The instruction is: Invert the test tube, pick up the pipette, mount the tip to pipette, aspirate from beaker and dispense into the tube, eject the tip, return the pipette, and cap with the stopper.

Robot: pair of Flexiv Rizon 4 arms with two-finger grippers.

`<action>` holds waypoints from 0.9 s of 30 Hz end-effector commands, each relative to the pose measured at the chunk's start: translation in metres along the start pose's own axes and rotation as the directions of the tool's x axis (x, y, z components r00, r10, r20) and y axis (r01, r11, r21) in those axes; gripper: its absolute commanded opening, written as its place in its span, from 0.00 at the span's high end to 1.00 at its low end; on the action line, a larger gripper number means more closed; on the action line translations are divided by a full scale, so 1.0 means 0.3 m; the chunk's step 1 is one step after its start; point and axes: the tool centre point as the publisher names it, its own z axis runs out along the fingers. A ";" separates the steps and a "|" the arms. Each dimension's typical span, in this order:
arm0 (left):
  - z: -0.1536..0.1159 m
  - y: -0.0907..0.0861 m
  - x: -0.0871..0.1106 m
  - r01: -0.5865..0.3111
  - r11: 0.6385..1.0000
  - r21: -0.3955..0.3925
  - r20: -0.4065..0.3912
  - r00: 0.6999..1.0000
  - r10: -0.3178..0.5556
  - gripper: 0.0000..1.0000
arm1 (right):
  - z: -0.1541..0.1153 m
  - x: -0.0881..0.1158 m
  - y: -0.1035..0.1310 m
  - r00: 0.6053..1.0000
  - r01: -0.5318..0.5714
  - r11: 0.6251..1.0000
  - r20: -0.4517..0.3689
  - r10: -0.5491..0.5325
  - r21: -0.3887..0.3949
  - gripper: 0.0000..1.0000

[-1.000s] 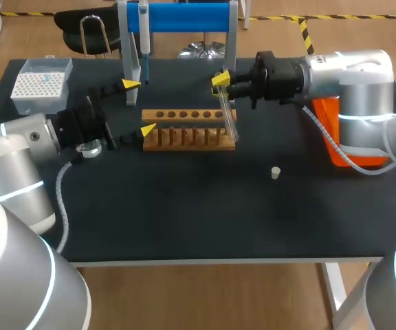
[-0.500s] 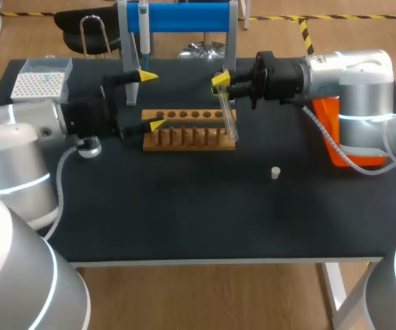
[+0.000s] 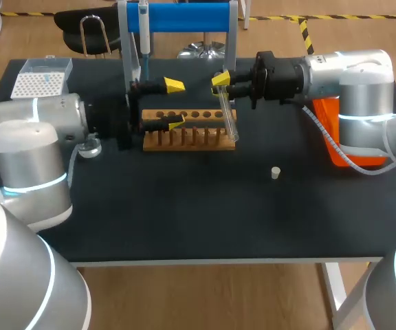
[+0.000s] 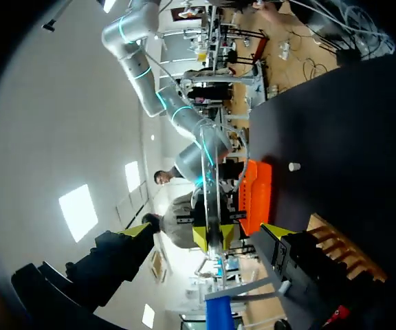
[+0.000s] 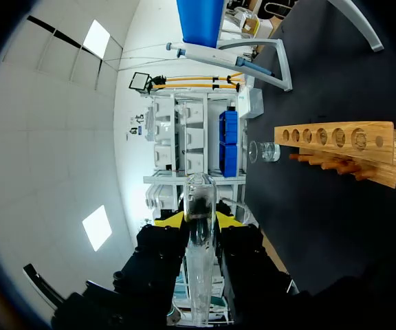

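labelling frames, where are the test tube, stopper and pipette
test tube (image 3: 226, 117): head view, middle of the glass
stopper (image 3: 275, 172): head view, its top
pipette (image 3: 144, 31): head view, upper body

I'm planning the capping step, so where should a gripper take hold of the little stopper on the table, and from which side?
Probably its side walls, coming straight down from above. The stopper sits short and alone on the table, with room around it for a pinch; a sideways approach would likely scrape the tabletop.
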 end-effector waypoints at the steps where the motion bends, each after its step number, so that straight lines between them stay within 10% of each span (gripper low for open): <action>1: 0.054 -0.013 0.017 -0.243 0.966 0.092 0.028 0.970 0.242 0.00 | 0.000 0.003 -0.002 1.000 0.001 1.000 0.003 -0.001 -0.002 1.00; 27: 0.235 -0.126 -0.008 -0.077 0.977 0.200 0.001 0.997 0.078 0.00 | 0.000 0.003 -0.002 1.000 0.001 1.000 0.003 -0.001 -0.002 1.00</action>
